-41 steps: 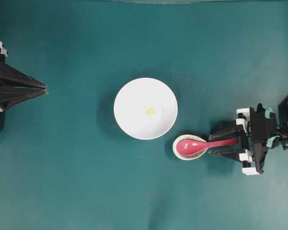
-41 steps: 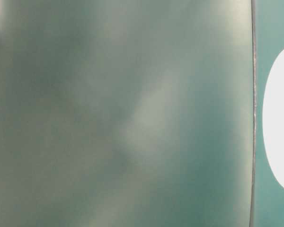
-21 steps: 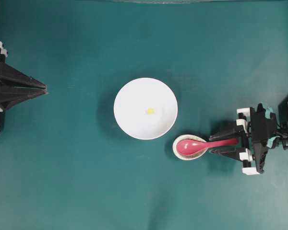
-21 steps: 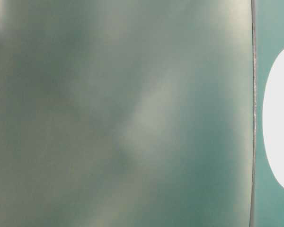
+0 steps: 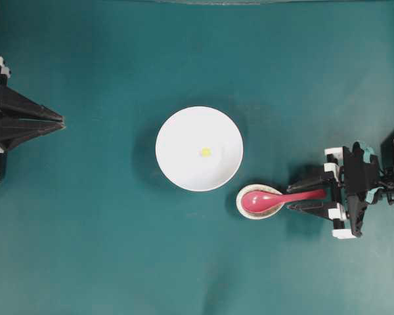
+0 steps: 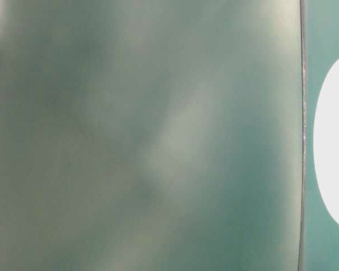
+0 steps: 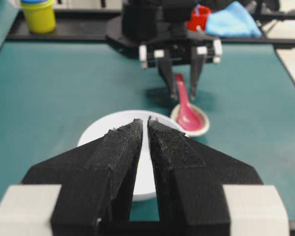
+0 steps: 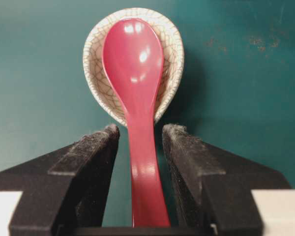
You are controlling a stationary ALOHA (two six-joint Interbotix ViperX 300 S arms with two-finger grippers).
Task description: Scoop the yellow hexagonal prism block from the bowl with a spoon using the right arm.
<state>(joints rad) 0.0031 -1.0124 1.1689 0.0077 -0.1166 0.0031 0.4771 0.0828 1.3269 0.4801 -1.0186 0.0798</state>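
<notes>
Teal mat (image 5: 105,230); glossy spoon (image 8: 137,98) on crackled rest (image 8: 169,59).

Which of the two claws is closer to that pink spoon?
The right gripper: its fingers straddle the spoon handle. The left gripper sits far off, beyond the bowl.

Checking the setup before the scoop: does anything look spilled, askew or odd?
Nothing spilled or askew. The one oddity: the table-level view is a blur, showing only an edge of the bowl. The spoon sits squarely in its rest.
</notes>
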